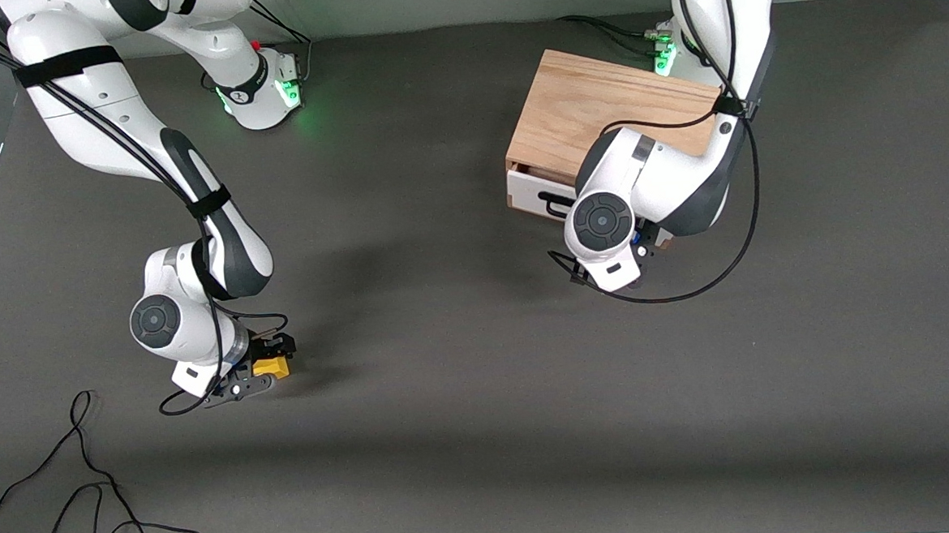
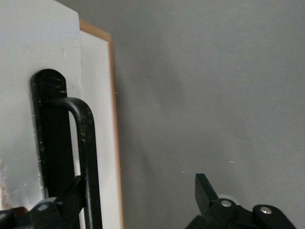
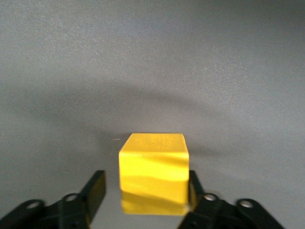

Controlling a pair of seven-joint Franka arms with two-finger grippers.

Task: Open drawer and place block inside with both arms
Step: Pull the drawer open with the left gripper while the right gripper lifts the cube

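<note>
right arm: mine, coming from the base at the right arm's end of the table, bent down low over the mat.
right gripper [image 1: 266, 372]: down at the table [image 1: 464, 381], straddling the block. In the right wrist view the gripper [image 3: 147, 191] has 2 fingers [image 3: 95, 191] set either side of it.
right grip state: 1 finger looks flush against the block, the other shows a clear gap, so not clamped yet (spread, nothing held).
block [image 1: 272, 366]: yellow cube, sitting on the table between my right fingers, well apart from the cabinet, nearer the front camera than it. Same block in the wrist view [image 3: 153, 169], resting flat, upright.
cabinet [image 1: 596, 114]: light oak box toward the left arm's end of the table, close to that arm's base.
drawer [image 1: 531, 192]: white front facing the front camera, poking out slightly from the cabinet body, a thin dark gap visible at its top edge.
handle [image 2: 88, 157]: black bar on the drawer front [image 2: 28, 71].
left gripper [image 2: 138, 200]: in front of the drawer, 1 finger [image 2: 71, 195] tucked against the bar, the other [image 2: 205, 191] out over bare table.
left grip state: spread wide around the handle, not pinching it (front view hides the fingers under my wrist).
</note>
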